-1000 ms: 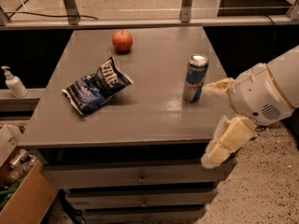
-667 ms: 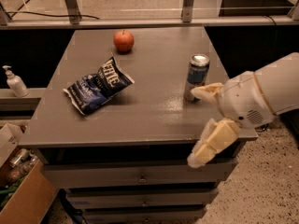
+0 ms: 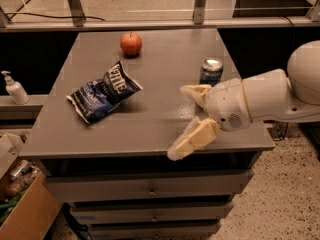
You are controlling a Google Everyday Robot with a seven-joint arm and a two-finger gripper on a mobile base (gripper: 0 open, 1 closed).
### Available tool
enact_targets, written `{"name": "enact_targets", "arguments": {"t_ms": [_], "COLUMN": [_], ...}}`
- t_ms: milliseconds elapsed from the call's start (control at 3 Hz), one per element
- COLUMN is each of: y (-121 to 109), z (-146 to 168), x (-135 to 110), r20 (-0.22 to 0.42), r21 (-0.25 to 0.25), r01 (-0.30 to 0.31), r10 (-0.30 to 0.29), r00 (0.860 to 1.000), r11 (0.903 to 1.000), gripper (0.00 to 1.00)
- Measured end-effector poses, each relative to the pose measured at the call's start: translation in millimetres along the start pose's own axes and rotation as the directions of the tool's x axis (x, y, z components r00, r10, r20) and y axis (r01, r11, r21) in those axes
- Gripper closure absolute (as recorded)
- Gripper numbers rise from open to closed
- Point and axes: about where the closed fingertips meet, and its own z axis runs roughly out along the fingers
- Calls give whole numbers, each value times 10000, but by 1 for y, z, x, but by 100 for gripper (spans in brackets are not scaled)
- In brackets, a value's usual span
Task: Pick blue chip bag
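**Approach stage: bag not yet in hand**

We note the end effector (image 3: 178, 122) over the right front part of the worktop (image 3: 150, 126). Its fingers (image 3: 196, 136) are spread wide, released, with nothing between them. One finger lies near the front edge; the other points left, just in front of the drink can (image 3: 211, 70). We cannot tell whether it touches the can.

The blue chip bag (image 3: 102, 91) lies flat and crinkled on the left half of the worktop, white lettering up, well apart from the end effector. The apple (image 3: 131, 43) sits near the back edge, apart from the bag. Nothing rests on the bag.

Progress, as we judge it: no grasp, no contact, so the task is at its opening stretch. Left to do: cross leftward over bare surface, come down on the bag, close on the foil, lift. The can sits off the line to the bag, so we expect a free path. A soap dispenser (image 3: 14, 88) stands on a lower ledge at left, out of play
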Motion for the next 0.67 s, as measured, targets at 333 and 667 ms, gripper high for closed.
{"name": "enact_targets", "arguments": {"t_ms": [333, 667], "y": [-20, -42], "z": [23, 78], "x": [-16, -29], "r20": [928, 2369], "r21": [333, 584], "r01": [-84, -1045], "r10": [53, 879], "r00": [9957, 9675], "r11": [9994, 9928], "gripper": [0, 0]}}
